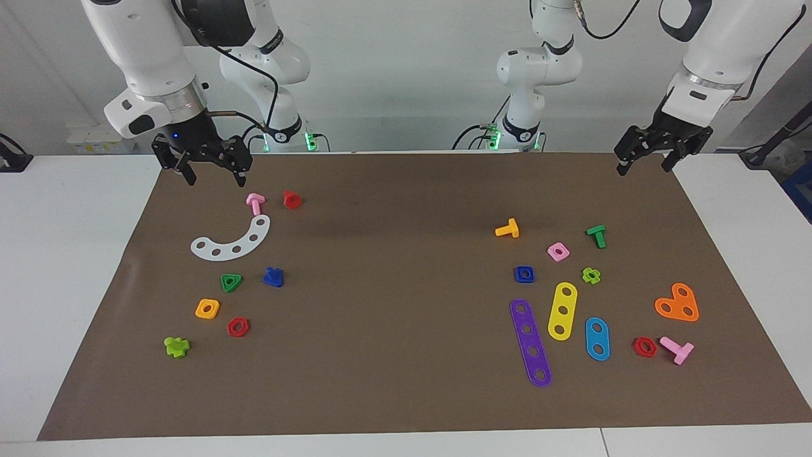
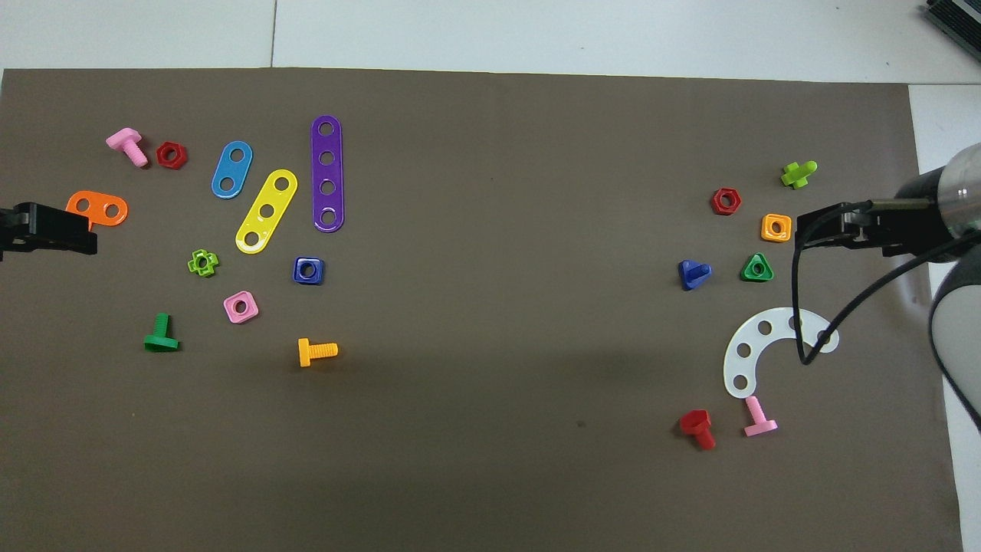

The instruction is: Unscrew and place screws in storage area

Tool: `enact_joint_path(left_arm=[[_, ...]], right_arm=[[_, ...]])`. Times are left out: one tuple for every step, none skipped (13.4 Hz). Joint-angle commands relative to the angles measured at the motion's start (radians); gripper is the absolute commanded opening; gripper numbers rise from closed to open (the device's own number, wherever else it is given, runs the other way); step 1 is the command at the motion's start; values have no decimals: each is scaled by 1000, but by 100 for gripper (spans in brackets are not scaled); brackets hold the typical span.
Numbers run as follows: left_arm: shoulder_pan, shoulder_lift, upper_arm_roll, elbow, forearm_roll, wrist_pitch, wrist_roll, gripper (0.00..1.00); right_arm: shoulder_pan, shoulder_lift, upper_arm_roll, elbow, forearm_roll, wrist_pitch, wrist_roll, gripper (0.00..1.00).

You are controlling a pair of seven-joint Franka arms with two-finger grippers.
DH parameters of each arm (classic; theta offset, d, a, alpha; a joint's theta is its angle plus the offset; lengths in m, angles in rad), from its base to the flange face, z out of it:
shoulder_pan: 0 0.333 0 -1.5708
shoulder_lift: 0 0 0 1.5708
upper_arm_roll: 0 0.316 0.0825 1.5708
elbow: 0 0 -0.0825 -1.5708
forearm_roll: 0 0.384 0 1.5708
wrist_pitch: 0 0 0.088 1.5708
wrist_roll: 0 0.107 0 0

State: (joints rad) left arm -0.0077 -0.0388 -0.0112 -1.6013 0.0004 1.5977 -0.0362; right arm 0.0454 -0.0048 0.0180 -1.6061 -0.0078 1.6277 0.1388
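Brown paper mat [image 1: 393, 355] covers the table. Both arms wait raised over its robot-side corners: right gripper [image 1: 212, 170] and left gripper [image 1: 644, 158], fingers apart, empty. Farther out, a glossy blue triangular-headed screw [image 1: 273, 277] lies beside the white curved strip [image 1: 231, 241] and green triangular nut [image 1: 231, 282].

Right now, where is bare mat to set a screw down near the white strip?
Bare mat lies between the blue screw and the orange bolt. It is crowded around the white curved strip, green triangular nut and orange nut.
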Motion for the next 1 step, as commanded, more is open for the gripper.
enact_joint_path(left_arm=[[-9, -26, 4, -29, 6, 22, -5, 100]], right_arm=[[-10, -23, 5, -32, -4, 20, -21, 100]])
